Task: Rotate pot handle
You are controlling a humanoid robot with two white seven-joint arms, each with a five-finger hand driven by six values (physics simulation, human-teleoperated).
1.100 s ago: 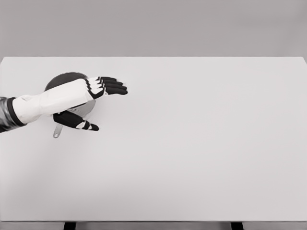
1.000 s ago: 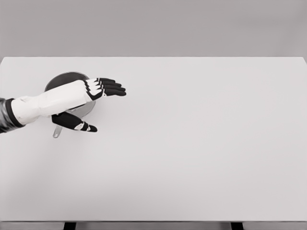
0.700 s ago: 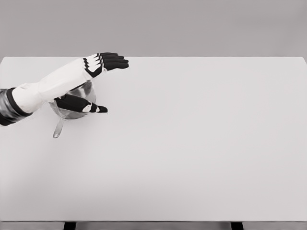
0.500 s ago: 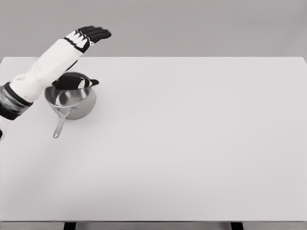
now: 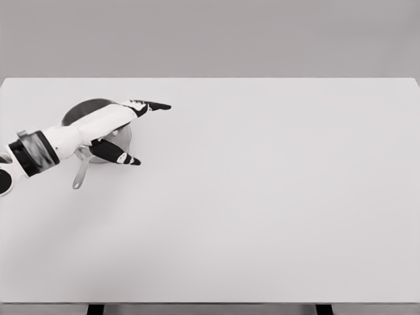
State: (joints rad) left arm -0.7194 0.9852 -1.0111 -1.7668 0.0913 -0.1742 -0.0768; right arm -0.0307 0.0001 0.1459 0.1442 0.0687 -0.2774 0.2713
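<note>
A small steel pot (image 5: pixel 82 111) stands at the table's left side, mostly covered by my left arm. Its long handle (image 5: pixel 81 176) points toward the near edge, slightly left. My left hand (image 5: pixel 136 131) hovers over the pot's right rim, fingers (image 5: pixel 152 105) stretched to the right and thumb (image 5: pixel 118 154) spread below. The hand is open and holds nothing. Whether the palm touches the pot is hidden by the arm. The right arm does not show.
The white table (image 5: pixel 262 197) spans almost the whole view, with its far edge just behind the pot and dark legs at the bottom. A plain grey wall lies behind.
The left hand rose from above the pot to high over the table's far edge, then came back down over the pot's right side. The pot and handle have stayed in place.
</note>
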